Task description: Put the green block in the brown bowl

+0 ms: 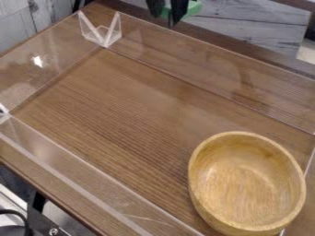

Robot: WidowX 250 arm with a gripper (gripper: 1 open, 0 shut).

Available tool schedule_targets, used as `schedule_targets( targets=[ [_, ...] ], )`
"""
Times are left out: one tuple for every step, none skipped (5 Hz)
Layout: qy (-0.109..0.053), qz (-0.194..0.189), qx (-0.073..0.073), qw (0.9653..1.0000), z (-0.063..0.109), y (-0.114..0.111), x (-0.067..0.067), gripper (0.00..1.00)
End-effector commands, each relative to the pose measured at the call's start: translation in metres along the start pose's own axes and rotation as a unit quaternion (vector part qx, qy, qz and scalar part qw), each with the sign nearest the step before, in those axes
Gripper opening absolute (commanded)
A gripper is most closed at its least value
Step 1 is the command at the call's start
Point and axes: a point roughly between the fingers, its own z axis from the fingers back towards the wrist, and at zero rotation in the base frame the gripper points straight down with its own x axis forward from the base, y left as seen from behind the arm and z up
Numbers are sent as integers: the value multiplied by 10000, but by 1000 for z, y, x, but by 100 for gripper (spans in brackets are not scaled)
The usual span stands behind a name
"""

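The camera view looks down on a brown wooden counter (135, 120) with a clear see-through plastic wall (37, 74) around it. The wide round light-brown wooden bowl (246, 182) sits in the near right corner of the counter, and nothing is inside it. At the very top edge, a dark tool (174, 10) hangs down, with only its tips showing. A small bit of the flat green block (180, 11) shows between the dark tips, so the tool is pinching the block. The block is up high at the far side, well apart from the bowl. A small clear folded plastic piece (101, 30) stands on the far left part of the wall
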Motion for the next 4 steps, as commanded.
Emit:
schedule_targets(
  targets=[
    [-438,-59,87,9990,14,11,4,0],
    [-569,-103,101,9983,8,16,3,0],
    [-684,-156,88,9975,4,15,2,0],
    [-786,-203,69,9967,1,12,2,0]
  ],
)
